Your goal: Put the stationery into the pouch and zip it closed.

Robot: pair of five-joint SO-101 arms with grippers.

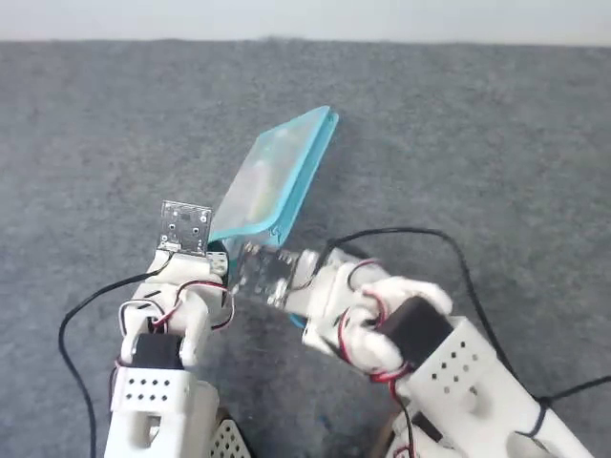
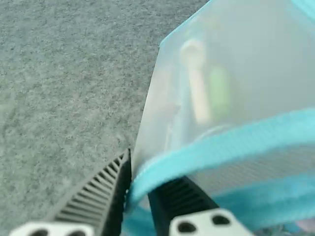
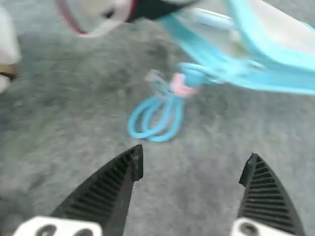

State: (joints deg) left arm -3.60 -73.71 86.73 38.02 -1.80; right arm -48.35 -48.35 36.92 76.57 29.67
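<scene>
The translucent, turquoise-trimmed pouch [image 1: 272,181] stood tilted, one edge raised off the surface [image 1: 496,143], with cream and green stationery [image 2: 199,98] inside; its blue cord loop [image 3: 155,118] lay flat.

Frosted translucent plastic pouch [image 2: 236,64] had woven turquoise trim between the left gripper [image 2: 140,173]'s ribbed matt black jaws; grey felt tabletop [image 2: 64,73] looked rough.

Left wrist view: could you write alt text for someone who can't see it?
The left gripper pinches the blue edge of a see-through pouch over a grey table. Through the pouch's side show a cream stick and a green stick.
</scene>
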